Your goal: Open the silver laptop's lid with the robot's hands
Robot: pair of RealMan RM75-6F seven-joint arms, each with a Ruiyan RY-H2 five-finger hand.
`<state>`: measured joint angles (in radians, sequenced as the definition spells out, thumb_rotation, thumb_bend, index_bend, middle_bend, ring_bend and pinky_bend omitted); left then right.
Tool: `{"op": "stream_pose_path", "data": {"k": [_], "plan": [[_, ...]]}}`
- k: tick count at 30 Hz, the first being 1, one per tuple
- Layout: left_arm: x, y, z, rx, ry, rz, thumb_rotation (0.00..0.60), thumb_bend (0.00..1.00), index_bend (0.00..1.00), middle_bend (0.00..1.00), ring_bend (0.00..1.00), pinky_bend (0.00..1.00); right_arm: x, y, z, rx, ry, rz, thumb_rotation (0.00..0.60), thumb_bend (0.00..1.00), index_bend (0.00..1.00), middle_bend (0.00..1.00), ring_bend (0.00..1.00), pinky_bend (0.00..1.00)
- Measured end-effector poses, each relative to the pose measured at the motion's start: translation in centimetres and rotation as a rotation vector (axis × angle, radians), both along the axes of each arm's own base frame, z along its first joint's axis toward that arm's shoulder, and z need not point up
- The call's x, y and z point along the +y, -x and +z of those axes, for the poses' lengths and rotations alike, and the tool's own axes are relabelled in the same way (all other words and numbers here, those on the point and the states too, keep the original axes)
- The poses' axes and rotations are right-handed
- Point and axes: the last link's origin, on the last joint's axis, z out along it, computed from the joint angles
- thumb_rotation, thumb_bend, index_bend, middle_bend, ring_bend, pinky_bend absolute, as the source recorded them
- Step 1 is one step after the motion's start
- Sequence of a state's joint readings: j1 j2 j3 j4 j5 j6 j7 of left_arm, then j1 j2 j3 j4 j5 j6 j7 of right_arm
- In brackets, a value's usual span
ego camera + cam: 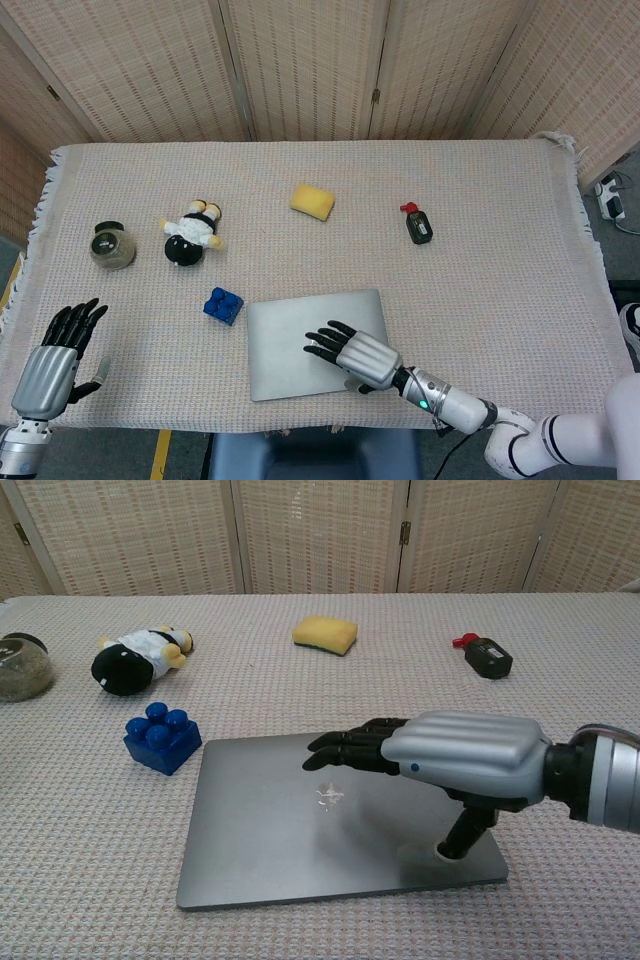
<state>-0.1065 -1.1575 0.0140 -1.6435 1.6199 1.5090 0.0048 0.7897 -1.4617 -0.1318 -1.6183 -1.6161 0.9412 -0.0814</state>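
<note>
The silver laptop [290, 335] [280, 830] lies shut and flat near the table's front edge. My right hand [352, 355] [455, 760] hovers palm down over the lid's front right part, fingers spread, holding nothing. Its thumb reaches down to the lid near the front right corner. My left hand [52, 358] hangs open at the table's front left corner, far from the laptop; only the head view shows it.
A blue toy brick [222, 305] [161, 738] sits just left of the laptop. Further back lie a penguin plush [191, 235] [135, 658], a round jar [112, 246] [15, 667], a yellow sponge [312, 201] [325, 634] and a small black bottle with a red cap [417, 226] [484, 655].
</note>
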Motion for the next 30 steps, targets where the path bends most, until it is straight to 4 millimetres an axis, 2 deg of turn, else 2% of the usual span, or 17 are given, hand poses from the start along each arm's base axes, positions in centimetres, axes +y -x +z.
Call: {"op": "stream_pose_path", "data": {"k": [9, 21, 30], "plan": [[-0.3, 0.3, 0.0, -0.006, 0.008, 0.01, 0.6, 0.52, 0.06, 0.07, 0.0, 0.0, 1.3, 0.1, -2.1, 0.025, -0.023, 0.045, 0.6, 0.37, 0.0, 0.0, 0.0, 0.0], [-0.4, 0.8, 0.0, -0.013, 0.009, 0.016, 0.6, 0.52, 0.05, 0.07, 0.0, 0.0, 1.5, -1.0, -4.5, 0.037, -0.017, 0.093, 0.6, 0.37, 0.0, 0.0, 0.0, 0.0], [-0.3, 1.0, -0.1, -0.016, 0.01, 0.018, 0.6, 0.52, 0.05, 0.07, 0.0, 0.0, 1.2, -1.3, -5.5, 0.057, -0.01, 0.103, 0.6, 0.37, 0.0, 0.0, 0.0, 0.0]]}}
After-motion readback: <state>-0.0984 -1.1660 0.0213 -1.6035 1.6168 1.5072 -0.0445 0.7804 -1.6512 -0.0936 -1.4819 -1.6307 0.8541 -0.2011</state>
